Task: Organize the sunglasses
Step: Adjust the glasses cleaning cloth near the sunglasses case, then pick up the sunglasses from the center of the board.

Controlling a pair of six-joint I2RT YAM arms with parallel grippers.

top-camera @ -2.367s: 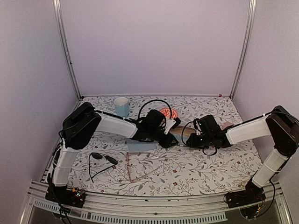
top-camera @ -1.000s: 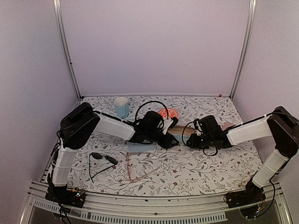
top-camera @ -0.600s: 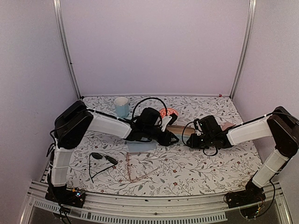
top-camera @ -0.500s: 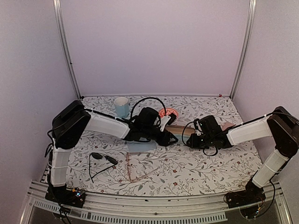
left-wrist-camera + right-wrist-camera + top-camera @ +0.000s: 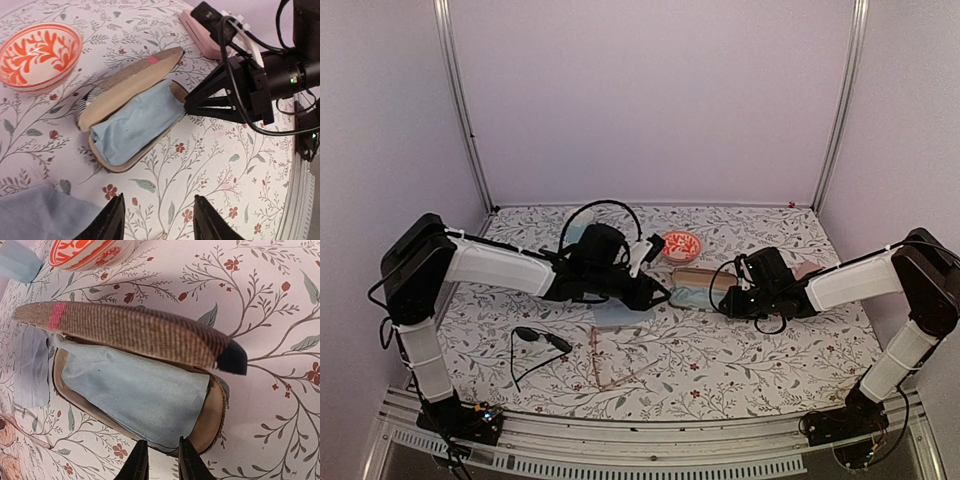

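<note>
One change: the left gripper (image 5: 159, 200) has pulled back leftward off the brown woven oblong case with red band (image 5: 130, 82), jaws apart, empty. We judge the case ready, lid up, only a light blue cloth inside yet. The right gripper (image 5: 162, 441) sits at its near rim, fingers narrow; we cannot tell if it pinches.

Counts:
- Two glasses: black dark-lens sunglasses (image 5: 540, 340) and thin pinkish clear-lens frame (image 5: 610, 360), on the table front-left, well apart from the case.
- Two cases, including the pink oblong case (image 5: 200, 35).
- One red-patterned bowl (image 5: 680, 246).
</note>
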